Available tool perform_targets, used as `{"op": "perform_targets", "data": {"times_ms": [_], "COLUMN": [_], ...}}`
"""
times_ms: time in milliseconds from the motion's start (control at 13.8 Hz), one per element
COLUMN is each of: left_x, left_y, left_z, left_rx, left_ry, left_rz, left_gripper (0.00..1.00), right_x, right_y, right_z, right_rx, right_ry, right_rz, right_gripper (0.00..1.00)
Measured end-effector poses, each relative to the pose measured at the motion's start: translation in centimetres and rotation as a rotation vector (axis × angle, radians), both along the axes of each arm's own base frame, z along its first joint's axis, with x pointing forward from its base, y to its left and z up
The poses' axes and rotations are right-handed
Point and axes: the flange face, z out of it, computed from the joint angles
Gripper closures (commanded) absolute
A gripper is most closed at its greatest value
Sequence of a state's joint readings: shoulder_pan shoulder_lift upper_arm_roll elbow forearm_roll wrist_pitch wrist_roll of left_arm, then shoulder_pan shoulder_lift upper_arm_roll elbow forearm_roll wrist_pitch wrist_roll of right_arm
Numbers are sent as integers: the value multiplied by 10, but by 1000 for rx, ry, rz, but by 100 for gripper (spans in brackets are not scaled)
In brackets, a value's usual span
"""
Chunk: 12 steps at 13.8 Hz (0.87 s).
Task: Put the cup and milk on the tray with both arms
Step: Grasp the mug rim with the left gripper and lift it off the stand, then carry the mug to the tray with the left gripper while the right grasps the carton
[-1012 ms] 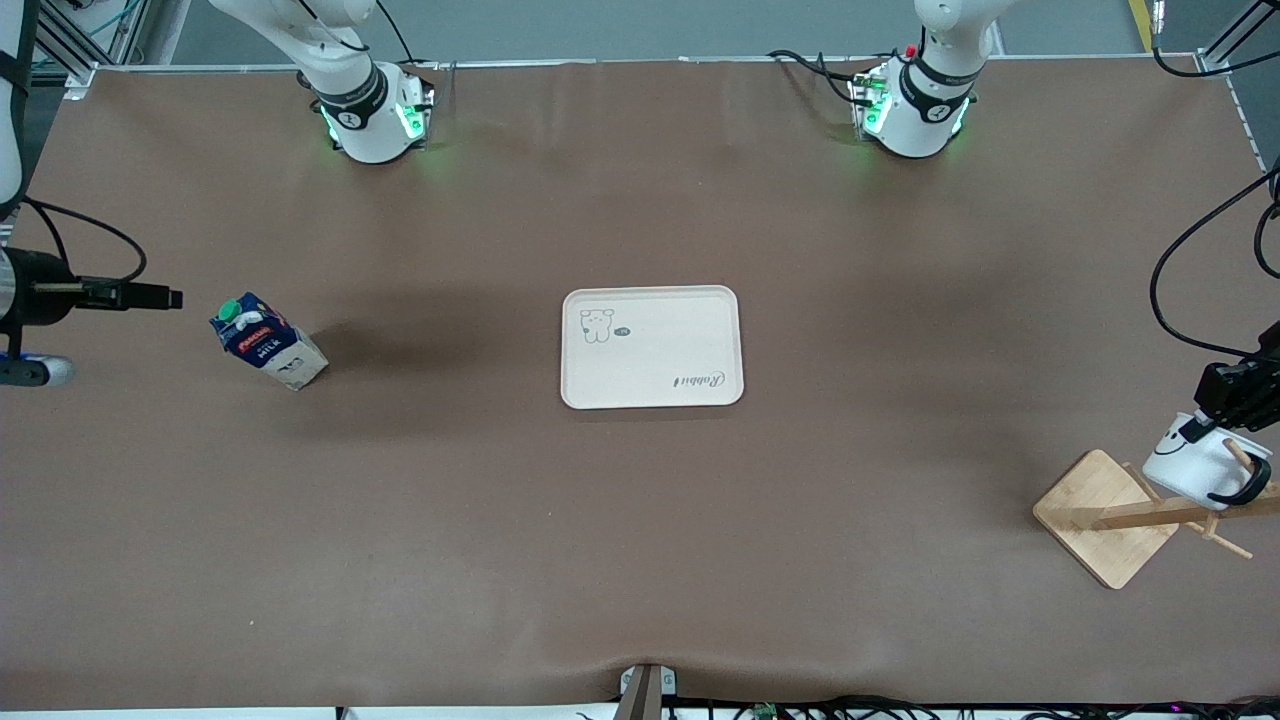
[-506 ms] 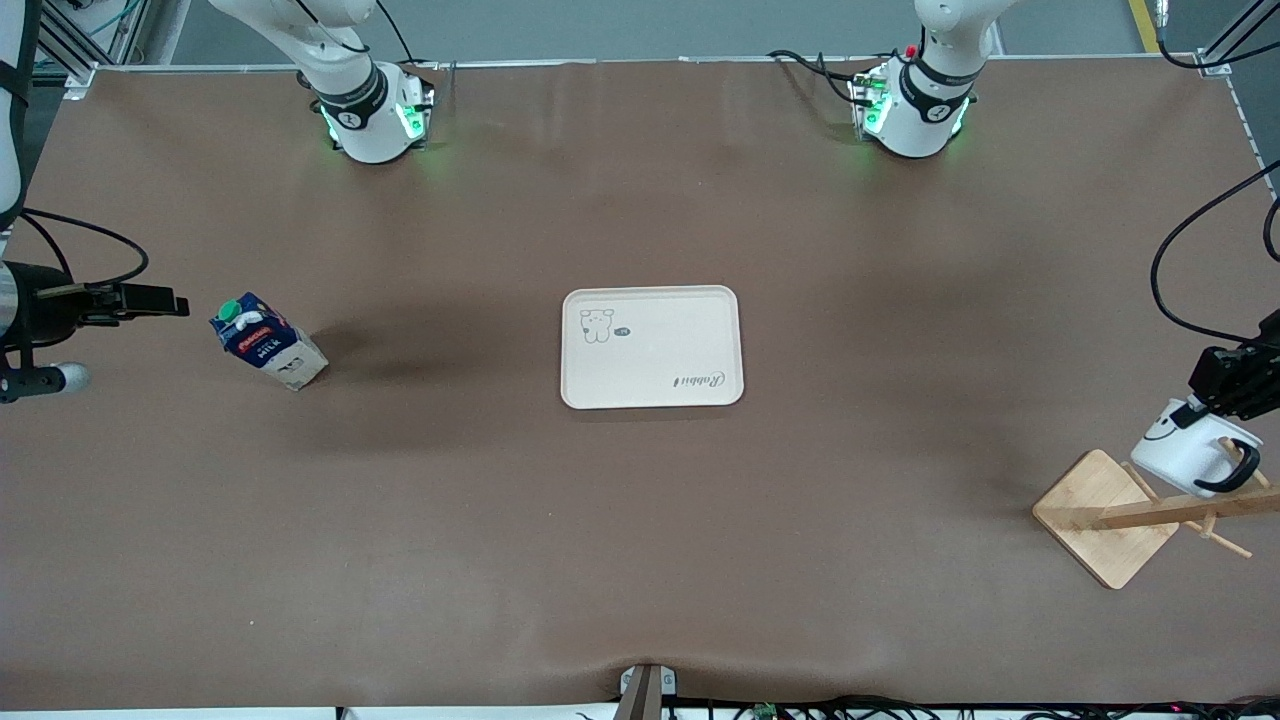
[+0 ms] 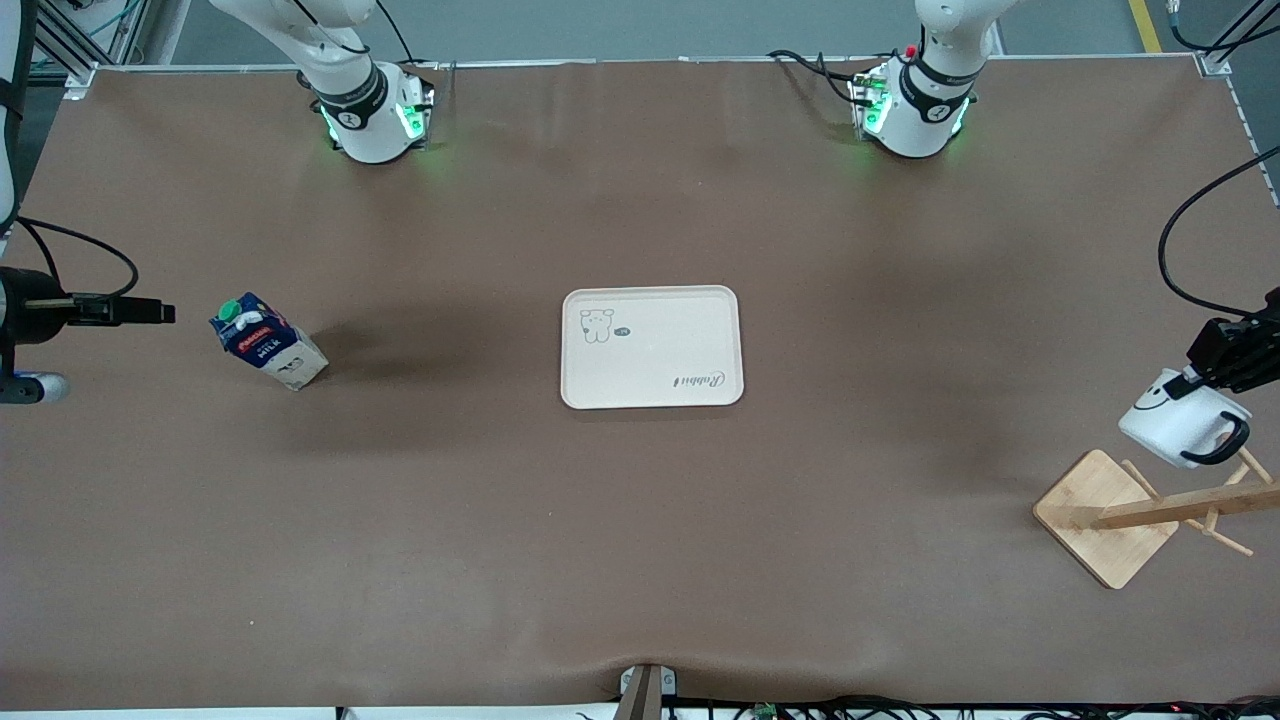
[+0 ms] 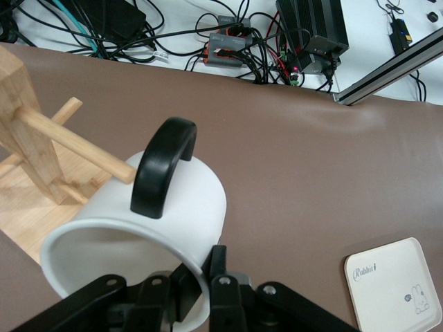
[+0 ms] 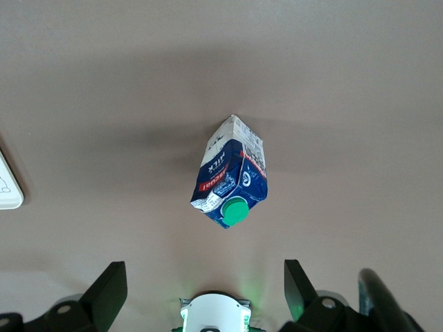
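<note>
A: Front view first: which step is running?

B: The pick-up step. The left gripper is clamping the rim of the cup and holding it tilted in the air, at the frame's edge toward the left arm's end, just above the rack

A: Is the cup hanging clear of the pegs?

B: Hard to say. In the left wrist view one peg is lying right beside the handle, and I cannot tell whether they are touching

A: And the right gripper?

B: It is hovering with its fingers spread wide and holding nothing, at mid-height on the frame's edge toward the right arm's end, just beside the milk. The milk is standing on the table, ungrasped

A: The tray?

B: It is sitting bare at the centre of the frame, well apart from both things

A: So what is the next move asking for?

B: I am judging that the left arm is needing to carry the cup toward the tray and turn it upright, while the right is needing to close in around the carton's body and squeeze before lifting
</note>
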<state>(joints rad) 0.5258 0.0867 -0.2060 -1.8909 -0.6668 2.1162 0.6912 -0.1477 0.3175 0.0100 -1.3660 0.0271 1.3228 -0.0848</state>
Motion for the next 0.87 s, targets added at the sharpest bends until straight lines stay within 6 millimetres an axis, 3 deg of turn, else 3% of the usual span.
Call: {"op": "perform_targets", "data": {"times_ms": [145, 434, 651, 867], "left_x": [1, 13, 18, 19], "left_y": [-27, -107, -161, -209], "left_z": [14, 42, 47, 47], "left_rx": [26, 69, 122, 160], "left_ry": [60, 163, 216, 248], "left_rz": [43, 144, 194, 219], "left_gripper": [100, 100, 100, 100], "right_x": [-1, -2, -1, -19], "right_y": [0, 5, 7, 8], "right_z": [-2, -16, -25, -45], "right_rx": [-17, -123, -168, -167], "right_ry": [12, 57, 19, -100], "right_rz": [-49, -327, -459, -505], "right_gripper": [0, 0, 0, 0]}}
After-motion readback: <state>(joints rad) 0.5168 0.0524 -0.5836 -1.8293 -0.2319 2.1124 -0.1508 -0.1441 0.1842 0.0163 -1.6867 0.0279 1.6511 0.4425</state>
